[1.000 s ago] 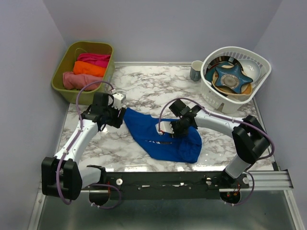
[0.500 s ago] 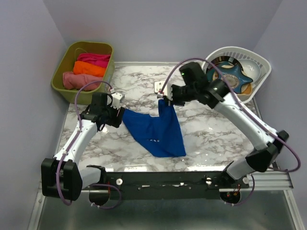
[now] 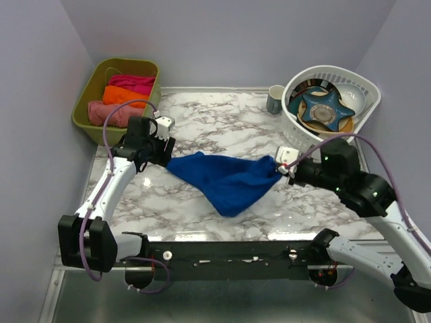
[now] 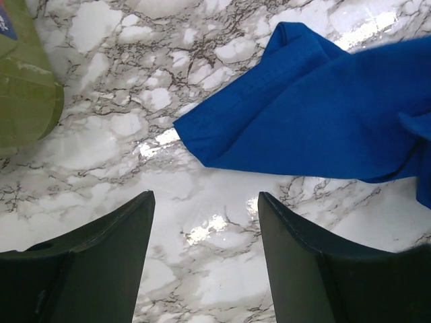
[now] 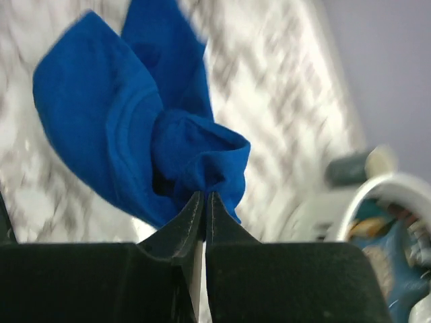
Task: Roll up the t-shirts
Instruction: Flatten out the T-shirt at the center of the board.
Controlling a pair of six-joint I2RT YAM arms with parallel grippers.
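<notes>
A royal-blue t-shirt (image 3: pixel 225 176) lies bunched across the middle of the marble table (image 3: pixel 222 121), stretched between the two arms. My right gripper (image 3: pixel 277 167) is shut on the shirt's right end. In the right wrist view the cloth (image 5: pixel 128 128) bunches at the closed fingertips (image 5: pixel 204 195). My left gripper (image 3: pixel 161 156) stands open just left of the shirt's left corner (image 4: pixel 202 145). Bare marble shows between its fingers (image 4: pixel 118 235), and the cloth lies ahead of them, apart from both.
A green bin (image 3: pixel 91 111) with pink, orange and red rolled cloths stands at the back left. A white basket (image 3: pixel 303 131) of dishes stands at the back right, with a grey cup (image 3: pixel 275 99) beside it. Grey walls close in the table.
The right gripper shut on the shirt, lifted it toward the back, then swung it to the right, pulling the cloth out. The left arm barely moved.
</notes>
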